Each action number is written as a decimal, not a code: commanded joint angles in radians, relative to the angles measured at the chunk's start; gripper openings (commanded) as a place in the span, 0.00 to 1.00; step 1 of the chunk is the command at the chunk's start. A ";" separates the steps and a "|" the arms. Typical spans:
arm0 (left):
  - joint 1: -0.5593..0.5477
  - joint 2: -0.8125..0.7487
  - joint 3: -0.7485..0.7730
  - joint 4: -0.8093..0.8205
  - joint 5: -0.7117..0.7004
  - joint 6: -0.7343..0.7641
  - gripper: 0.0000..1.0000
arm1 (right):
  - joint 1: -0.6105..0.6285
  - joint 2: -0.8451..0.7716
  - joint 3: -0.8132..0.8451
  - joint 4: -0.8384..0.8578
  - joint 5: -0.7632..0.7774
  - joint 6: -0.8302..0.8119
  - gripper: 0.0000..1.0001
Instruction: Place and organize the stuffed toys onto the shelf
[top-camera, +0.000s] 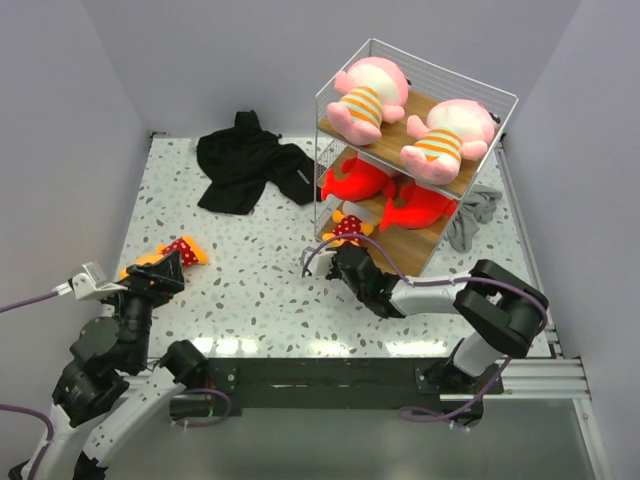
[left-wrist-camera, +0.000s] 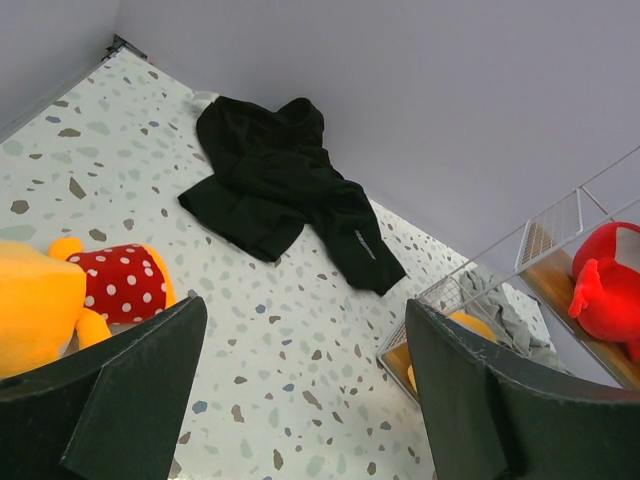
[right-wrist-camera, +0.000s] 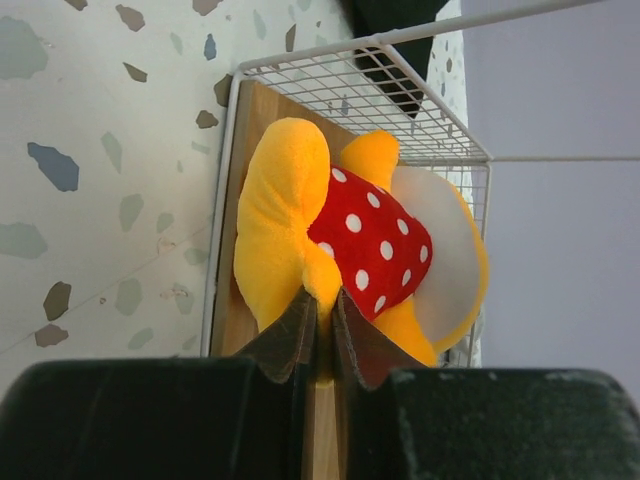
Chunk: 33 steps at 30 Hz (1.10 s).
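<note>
No legible text, numbers, brands or signs in any view. Only candidate: a small pale mark (left-wrist-camera: 362, 243) on the black garment (left-wrist-camera: 270, 190), far side of the worktop, too small to read.

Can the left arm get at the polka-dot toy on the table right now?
Likely yes: the left gripper hangs open well above the level of the polka-dot toy, with nothing between them, and the black garment lies well clear.

I log the shelf (top-camera: 392, 142) back right on the desk (top-camera: 250, 290). Top toys (top-camera: 367, 98) side by side on upper board, middle toys (top-camera: 355, 181) on the board below, bottom toy (top-camera: 347, 228) on lowest board, left end. Loose toy (top-camera: 180, 251) on desk, far left. Garment (top-camera: 248, 165) left of shelf, at back. Cloth (top-camera: 470, 215) right of shelf.
</note>
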 joint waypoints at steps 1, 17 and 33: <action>-0.003 -0.010 -0.001 0.031 -0.001 0.029 0.86 | -0.022 0.016 0.002 0.131 -0.032 -0.032 0.03; -0.003 -0.007 -0.003 0.034 -0.004 0.031 0.86 | -0.045 0.085 0.036 0.210 0.002 -0.037 0.27; -0.001 0.365 0.014 -0.069 -0.014 -0.237 0.85 | 0.169 -0.228 0.120 -0.277 -0.141 0.284 0.64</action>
